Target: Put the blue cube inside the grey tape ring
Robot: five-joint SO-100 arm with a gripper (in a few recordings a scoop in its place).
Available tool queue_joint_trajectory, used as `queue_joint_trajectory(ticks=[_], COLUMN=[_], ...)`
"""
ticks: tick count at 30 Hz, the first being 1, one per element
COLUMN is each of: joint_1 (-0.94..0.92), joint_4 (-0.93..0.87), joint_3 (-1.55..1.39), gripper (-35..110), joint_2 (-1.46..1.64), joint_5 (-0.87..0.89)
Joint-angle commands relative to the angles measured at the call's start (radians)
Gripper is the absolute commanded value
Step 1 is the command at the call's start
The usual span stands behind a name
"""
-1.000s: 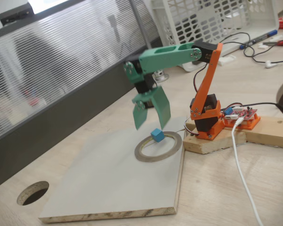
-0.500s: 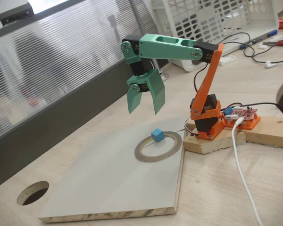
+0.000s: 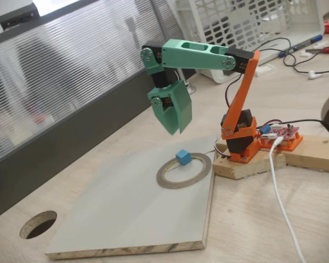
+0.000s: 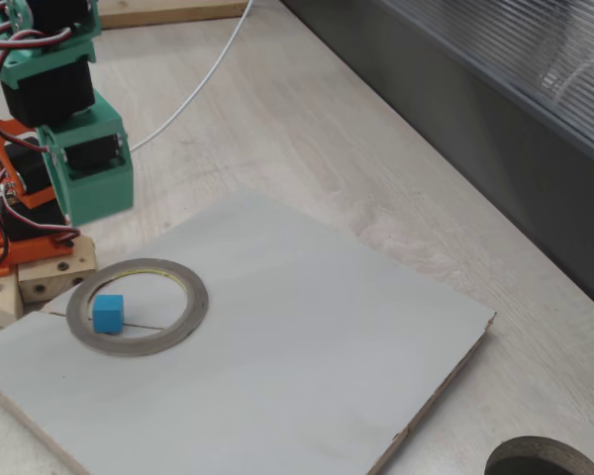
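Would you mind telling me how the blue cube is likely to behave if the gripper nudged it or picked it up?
The blue cube has flat faces, so it would probably slide rather than roll. It looks tiny beside the gripper, so likely light and easily knocked. It seems to rest on the grey tape ring, perhaps slightly tilted, so a nudge might shift it off the band.

Wooden table [image 3: 274,230], round hole [image 3: 38,224] cut through it near the edge. Pale grey board [image 3: 126,213] lies flat on it; beside it a wood block [image 3: 247,167], a white cable [image 3: 282,203], a white basket [image 3: 247,24].
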State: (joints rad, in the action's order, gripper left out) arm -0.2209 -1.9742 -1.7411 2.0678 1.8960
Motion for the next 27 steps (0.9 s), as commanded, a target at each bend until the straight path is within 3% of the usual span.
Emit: queue_joint_trajectory(ticks=[1, 18, 27], joint_1=[-0.018, -0.02, -0.02], joint_4=[0.046, 0.06, 0.198], joint_3=[0.02, -0.032, -0.092], gripper=[-2, 2, 1], joint_2=[0.031, -0.074, -0.066], joint_5=[0.008, 0.009, 0.009])
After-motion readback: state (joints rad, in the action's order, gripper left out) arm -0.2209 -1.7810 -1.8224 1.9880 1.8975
